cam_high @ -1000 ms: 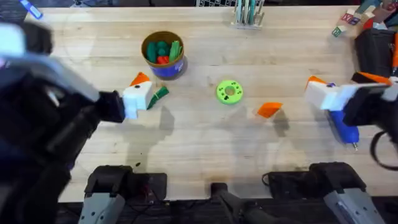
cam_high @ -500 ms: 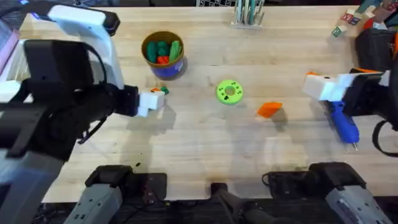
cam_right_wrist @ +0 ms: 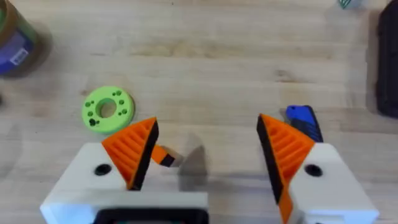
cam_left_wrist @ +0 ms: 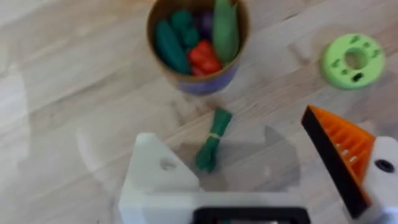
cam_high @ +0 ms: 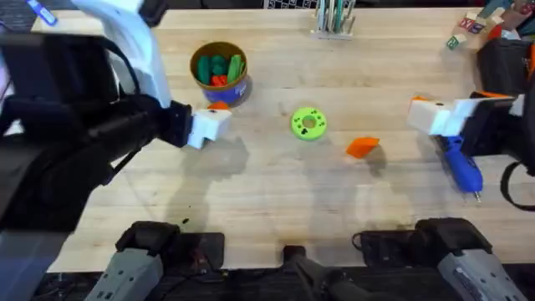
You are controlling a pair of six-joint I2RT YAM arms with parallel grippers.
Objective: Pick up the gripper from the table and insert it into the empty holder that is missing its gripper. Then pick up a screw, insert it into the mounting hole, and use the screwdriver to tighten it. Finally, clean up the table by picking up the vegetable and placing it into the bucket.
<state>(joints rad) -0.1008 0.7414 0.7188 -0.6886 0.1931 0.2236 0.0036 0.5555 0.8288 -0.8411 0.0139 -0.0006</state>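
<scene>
Loose orange gripper finger [cam_high: 362,147] is lying on the wooden table [cam_high: 276,201] right of centre in the overhead view, apart from both arms; the right wrist view is catching only a small orange piece of it [cam_right_wrist: 163,156] between that arm's pads. Bright green disc with holes [cam_high: 308,123] is sitting just to its upper left.

Left gripper [cam_left_wrist: 267,168] is hovering below the bucket [cam_high: 220,73] in the upper left of the overhead view. Its jaws are standing apart and are holding nothing: one side is carrying a bare white holder [cam_left_wrist: 158,174], the other an orange ribbed finger [cam_left_wrist: 339,152]. Dark green vegetable [cam_left_wrist: 212,140] is lying on the wood between them, just short of the bucket, which is already containing green and red toy pieces.

Right gripper [cam_right_wrist: 205,152] is waiting at the right edge of the overhead view, jaws spread wide and clamping nothing, with both orange pads [cam_right_wrist: 132,149] fitted. Blue screwdriver [cam_high: 462,167] is lying beside it at lower right, partly under the white block, silver tip pointing toward the lower edge.
</scene>
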